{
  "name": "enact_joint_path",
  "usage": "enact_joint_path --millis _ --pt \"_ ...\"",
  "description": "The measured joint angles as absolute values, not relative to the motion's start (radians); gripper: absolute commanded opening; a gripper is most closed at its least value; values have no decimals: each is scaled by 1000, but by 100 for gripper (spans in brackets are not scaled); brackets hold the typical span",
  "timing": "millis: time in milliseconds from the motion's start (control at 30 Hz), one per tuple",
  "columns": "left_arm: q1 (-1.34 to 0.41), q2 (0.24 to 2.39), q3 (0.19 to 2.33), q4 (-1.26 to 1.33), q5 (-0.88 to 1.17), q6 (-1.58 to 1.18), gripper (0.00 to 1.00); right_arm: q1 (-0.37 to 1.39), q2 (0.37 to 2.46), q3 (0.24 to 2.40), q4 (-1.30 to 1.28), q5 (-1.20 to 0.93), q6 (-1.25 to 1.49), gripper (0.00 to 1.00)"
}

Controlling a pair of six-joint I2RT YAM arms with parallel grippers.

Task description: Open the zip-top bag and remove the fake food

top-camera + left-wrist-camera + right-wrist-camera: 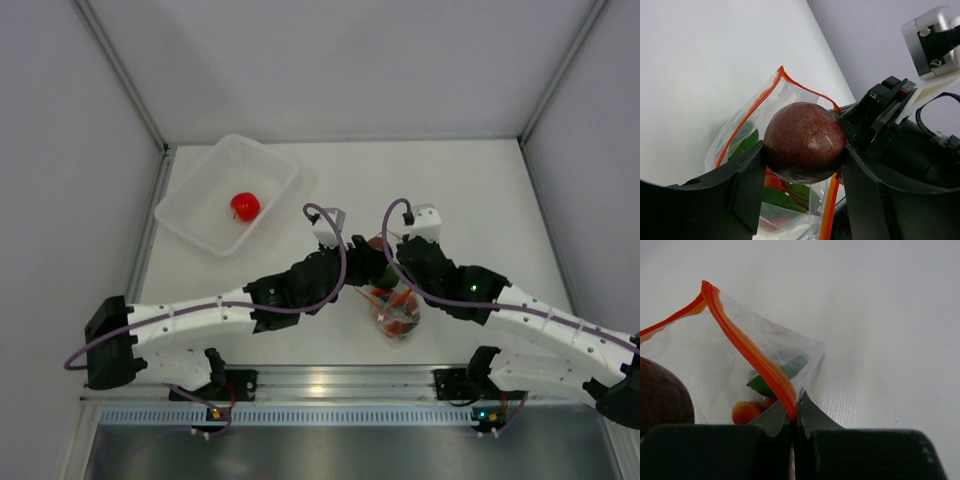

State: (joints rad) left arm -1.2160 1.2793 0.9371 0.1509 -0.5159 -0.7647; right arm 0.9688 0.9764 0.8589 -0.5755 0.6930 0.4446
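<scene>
My left hand [805,165] is closed around the maroon ball [805,140], one finger on each side of it and the jaws held fairly wide by its girth. The ball sits right at the mouth of the zip-top bag [747,125], just above the opening and close against the orange zip strip [756,106]. My right hand [795,415] is pinched fully shut on the bag by that strip, holding one lip up so the mouth gapes. From the mouth, the bag's long axis runs down and back toward my arm bases. I cannot tell whether its bottom rests on the tabletop [480,200]. Inside the bag I can see a green leaf [782,372] and a red piece [745,411], so more fake food is left to take out. The tub [200,195] lies well apart from the bag, out to its left and on its far side, with a red tomato [245,206] already in it. My left hand is the one on that side of the bag. I judge that the ball must first come straight up and away from the mouth, clear of the strip, and then go across toward the tub. The risk I see is the ball snagging the strip and dragging the bag out of my right hand's pinch.
</scene>
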Motion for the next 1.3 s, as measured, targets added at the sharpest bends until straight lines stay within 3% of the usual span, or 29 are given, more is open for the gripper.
enact_joint_path --millis 367,833,1067,1233,1300 --pt "-1126 1135 941 73 -529 -749 0 968 971 859 -576 708 471 0" --pt "-482 1120 1011 -157 -477 -749 0 968 906 871 -586 705 476 0" --pt "-184 1280 1071 -175 -345 -783 0 968 889 871 -584 694 473 0" --pt "-44 1498 1163 -188 -285 -810 10 968 884 871 -581 684 472 0" --pt "-18 1576 1203 -187 -265 -810 24 968 884 872 -577 680 471 0"
